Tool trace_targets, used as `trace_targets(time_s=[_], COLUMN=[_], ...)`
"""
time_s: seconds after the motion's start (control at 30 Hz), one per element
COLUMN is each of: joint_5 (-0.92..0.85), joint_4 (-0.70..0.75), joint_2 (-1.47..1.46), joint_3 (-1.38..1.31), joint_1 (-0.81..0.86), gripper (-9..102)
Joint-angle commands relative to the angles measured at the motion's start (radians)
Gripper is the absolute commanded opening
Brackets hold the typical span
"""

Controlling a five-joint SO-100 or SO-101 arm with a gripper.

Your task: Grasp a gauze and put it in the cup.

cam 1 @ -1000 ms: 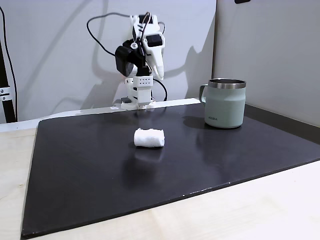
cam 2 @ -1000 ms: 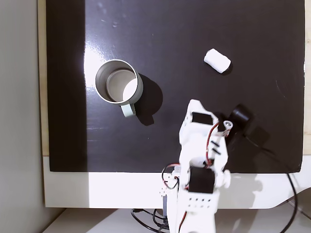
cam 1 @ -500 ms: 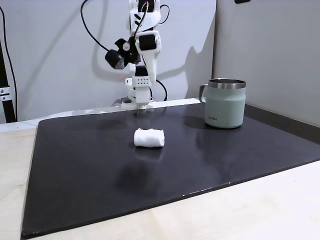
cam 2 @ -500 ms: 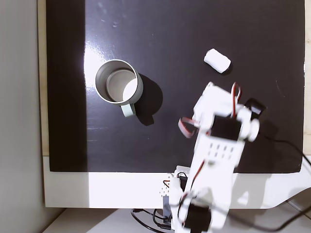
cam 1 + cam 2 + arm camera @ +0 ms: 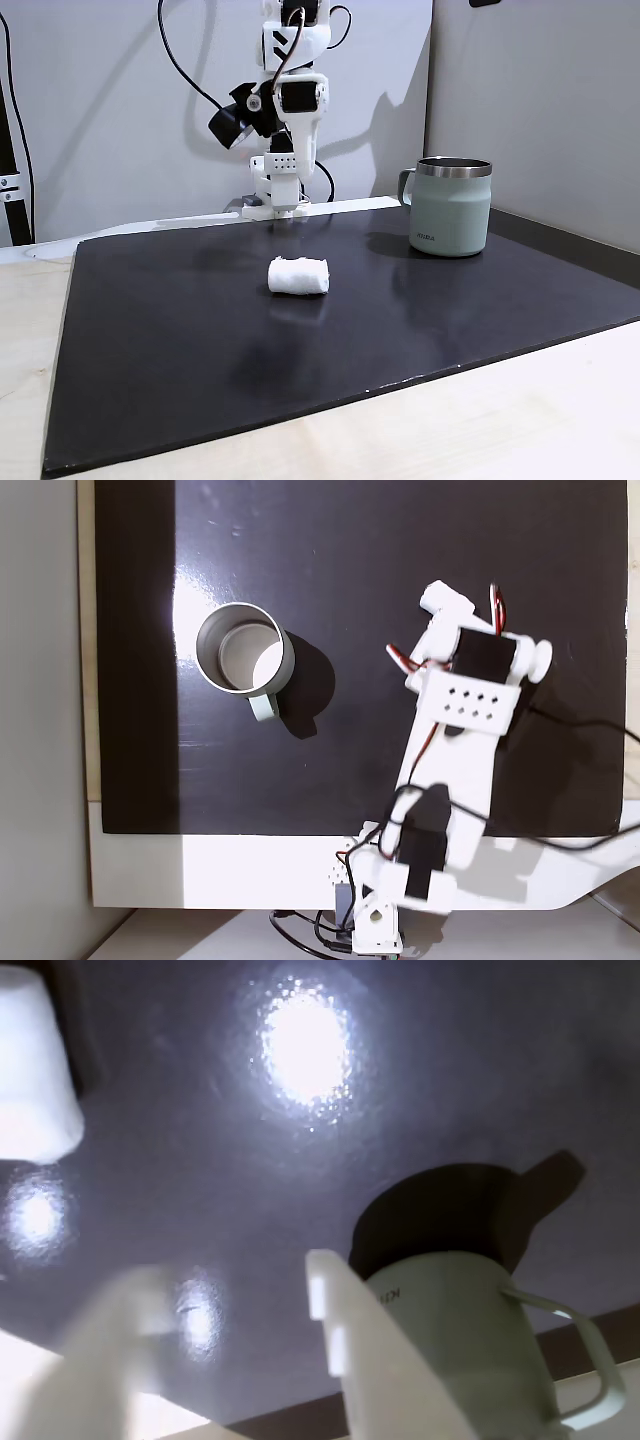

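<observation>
- While the fingers [image 5: 215, 1350] hang parted and empty above the dark surface [image 5: 180, 340], the gauze [image 5: 298, 276] lies on its side.
- Well apart, the cup [image 5: 450, 206] stands upright.

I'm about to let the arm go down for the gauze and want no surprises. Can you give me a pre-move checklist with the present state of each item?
1. Gauze lying free on the mat: ok.
2. Cup upright, standing apart from the gauze: ok.
3. Cup empty inside: ok.
4. Gripper open, nothing between its fingers: ok.
5. Gripper centred over the gauze: not ok; in the wrist view the gauze sits at the upper left edge.
6. Cable clear of the path: cannot tell.
</observation>
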Motion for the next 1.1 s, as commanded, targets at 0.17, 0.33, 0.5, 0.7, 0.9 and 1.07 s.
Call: trace_targets(time_s=[0.17,0.33,0.5,0.7,0.9,1.07], joint_5=[-0.055,-0.080,-0.095,-0.127,-0.146,-0.146], joint_4=[0.044,0.044,0.046,0.048,0.048,0.048], joint_2=[-0.225,-0.336,-0.465,-0.592,-0.695,-0.769], joint_3=[-0.319,-0.382,-0.476,-0.598,-0.704,-0.749], joint_1=[0.031,0.054,0.087,0.080,0.058,0.043], gripper=[39,41,42,42,42,41])
